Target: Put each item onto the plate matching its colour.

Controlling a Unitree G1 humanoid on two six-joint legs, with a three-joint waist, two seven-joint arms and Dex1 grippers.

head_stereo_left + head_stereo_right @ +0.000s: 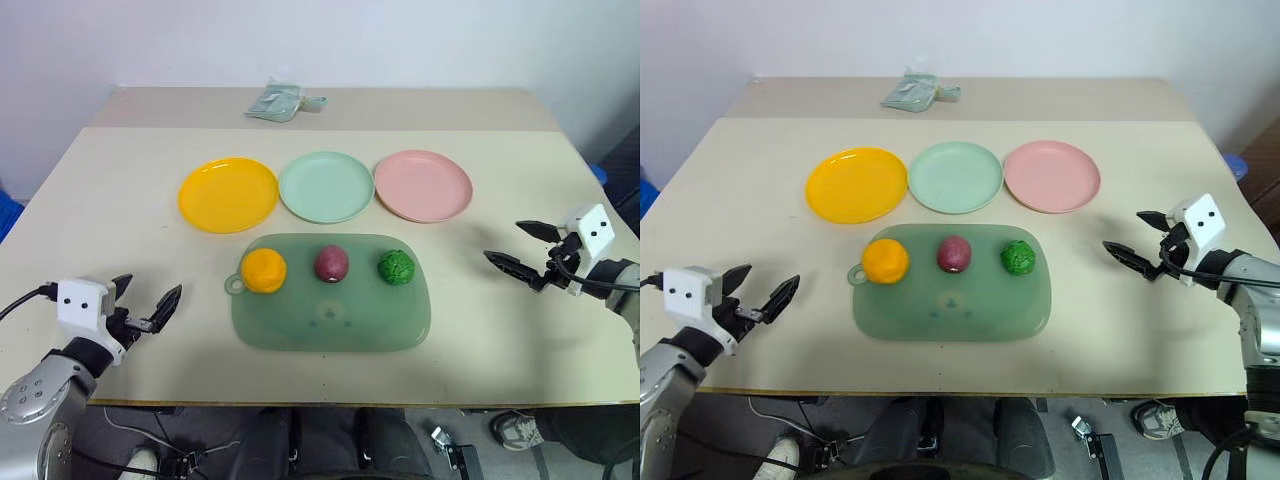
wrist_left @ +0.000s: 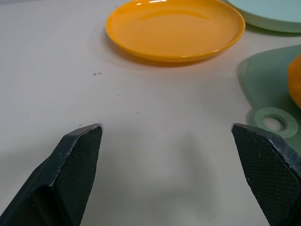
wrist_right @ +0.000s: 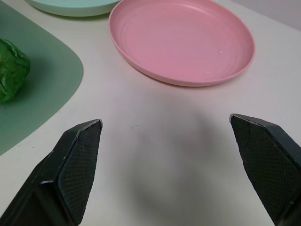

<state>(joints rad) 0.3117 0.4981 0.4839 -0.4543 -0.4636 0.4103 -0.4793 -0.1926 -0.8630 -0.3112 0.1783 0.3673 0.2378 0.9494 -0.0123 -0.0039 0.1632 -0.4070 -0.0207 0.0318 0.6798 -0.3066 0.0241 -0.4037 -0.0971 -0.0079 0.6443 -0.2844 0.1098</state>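
Three plates in a row across the far half of the bench — yellow-orange plate at left, mint green plate in the middle, pink plate at right, all bare. Three items in a row on the green board just nearer — orange item left, by the board's ring tab; dark red-purple item centre; bumpy green item right. Left end effector over the near left of the bench, fingers spread wide and holding nothing, well apart from the orange item to its right. Right end effector near the right edge, likewise wide and unladen, bumpy green item off to its left. Crumpled pale green bundle on the far bench, behind the plates.
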